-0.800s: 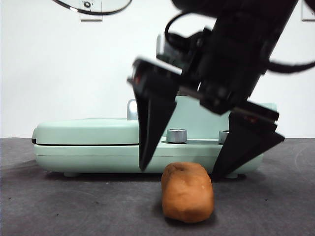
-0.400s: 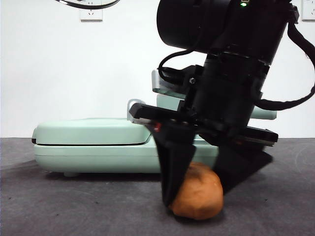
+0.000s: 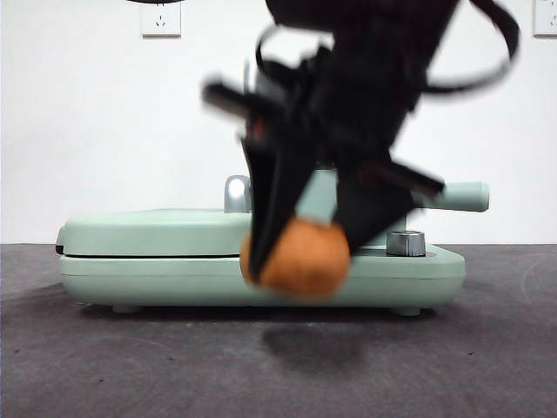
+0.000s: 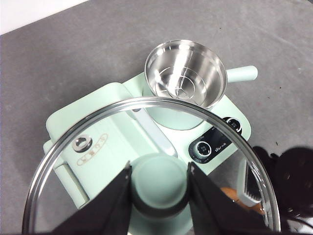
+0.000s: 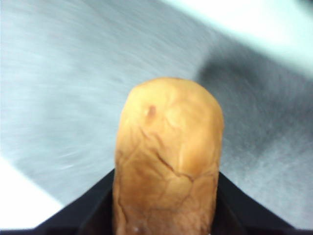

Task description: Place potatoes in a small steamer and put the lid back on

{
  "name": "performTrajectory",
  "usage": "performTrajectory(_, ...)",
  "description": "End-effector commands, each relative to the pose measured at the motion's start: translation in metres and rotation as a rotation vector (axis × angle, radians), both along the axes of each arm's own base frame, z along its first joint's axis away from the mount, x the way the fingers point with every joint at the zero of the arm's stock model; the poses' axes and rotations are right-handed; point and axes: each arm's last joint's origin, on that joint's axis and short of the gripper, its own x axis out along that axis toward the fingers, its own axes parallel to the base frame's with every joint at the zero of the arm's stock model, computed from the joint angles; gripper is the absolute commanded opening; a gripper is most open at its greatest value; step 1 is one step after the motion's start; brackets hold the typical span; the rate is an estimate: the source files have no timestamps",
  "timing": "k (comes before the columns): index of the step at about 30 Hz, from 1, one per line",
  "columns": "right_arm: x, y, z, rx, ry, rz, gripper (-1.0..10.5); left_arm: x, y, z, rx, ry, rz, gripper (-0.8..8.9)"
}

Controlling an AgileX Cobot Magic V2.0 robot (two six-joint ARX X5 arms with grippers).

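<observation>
front view: potato lifted, lid held aside

the right gripper (image 3: 300, 252) clamps the potato (image 3: 298, 259) between its jaws, clear of the table (image 3: 104, 366), its shadow below it. the griddle (image 3: 148, 261) sits behind the gripper.

the left gripper (image 4: 160, 188) pinches the knob of the lid (image 4: 73, 147), holding it high so the steamer (image 4: 186, 78) below stays uncovered. its steel bowl looks empty, ready for the potato, judging by the task.

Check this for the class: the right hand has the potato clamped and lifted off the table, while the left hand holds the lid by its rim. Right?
Not quite. The left wrist view shows the left hand gripping the lid by its mint-green knob, not its rim. The right hand does hold the potato clear of the table.
</observation>
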Motion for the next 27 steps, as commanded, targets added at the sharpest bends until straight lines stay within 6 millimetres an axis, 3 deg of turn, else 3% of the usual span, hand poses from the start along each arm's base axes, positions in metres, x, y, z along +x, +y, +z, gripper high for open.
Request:
performTrajectory(1, 0.015, 0.002, 0.035, 0.012, -0.049, 0.072, 0.9, -0.001, -0.001, 0.007, -0.022, -0.04, -0.013, 0.26)
performTrajectory(6, 0.05, -0.012, 0.1, 0.047, -0.184, 0.079, 0.9, -0.001, -0.001, 0.007, -0.022, -0.04, -0.013, 0.26)
performTrajectory(9, 0.076, -0.024, 0.127, 0.049, -0.233, 0.043, 0.9, -0.001, -0.001, 0.007, -0.023, -0.041, -0.013, 0.26)
performTrajectory(12, 0.102, -0.034, 0.143, 0.039, -0.261, 0.006, 1.0, -0.001, -0.001, 0.007, -0.022, -0.04, -0.013, 0.26)
performTrajectory(14, 0.131, -0.043, 0.149, 0.028, -0.283, -0.033, 1.0, -0.001, -0.001, 0.007, -0.021, -0.038, -0.013, 0.26)
performTrajectory(17, 0.168, -0.053, 0.14, 0.017, -0.287, -0.08, 1.0, -0.001, -0.001, 0.007, -0.021, -0.035, -0.013, 0.26)
performTrajectory(20, 0.196, -0.06, 0.116, -0.008, -0.251, -0.118, 1.0, -0.001, -0.001, 0.007, -0.02, -0.034, -0.013, 0.27)
performTrajectory(27, 0.219, -0.053, 0.072, -0.054, -0.187, -0.087, 1.0, -0.001, -0.001, 0.007, -0.021, -0.035, -0.013, 0.27)
